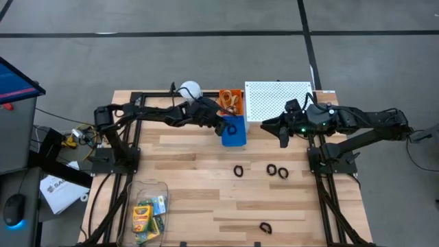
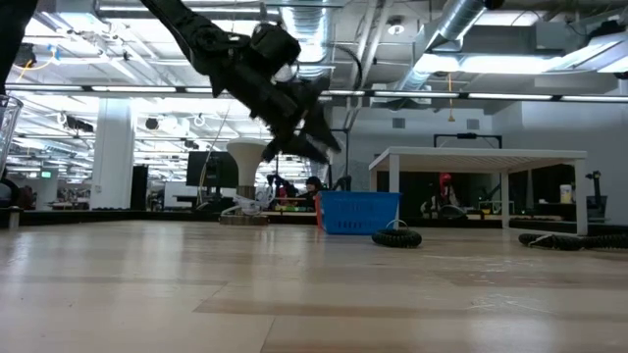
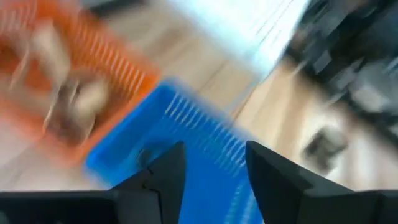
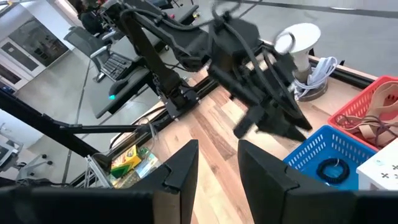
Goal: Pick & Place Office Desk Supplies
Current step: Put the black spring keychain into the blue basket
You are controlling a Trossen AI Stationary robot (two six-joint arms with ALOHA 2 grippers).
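We read this as the placing step for the black ring-like clips: our left gripper (image 1: 223, 124) hangs over the blue basket (image 1: 234, 134) at the back of the worktop (image 1: 192, 171), its fingers parted with nothing between them in the left wrist view. One black clip (image 4: 329, 168) already lies inside the blue basket. The orange basket (image 1: 232, 101) just behind it holds the tan rubber-band loops (image 4: 373, 121). Four more clips rest on the bare worktop: three near the middle (image 1: 239, 171) (image 1: 277, 169) and one nearer the front edge (image 1: 265, 227). The crayon boxes (image 1: 143, 216) sit in a clear container (image 1: 147, 189) at the front left corner. Our right gripper (image 1: 282, 134) moves beside the white perforated shelf (image 1: 278, 100), fingers spread and empty. Next, we judge, the left arm must swing away from the basket, while the right arm comes down over one loose clip to pinch its thin rim cleanly.
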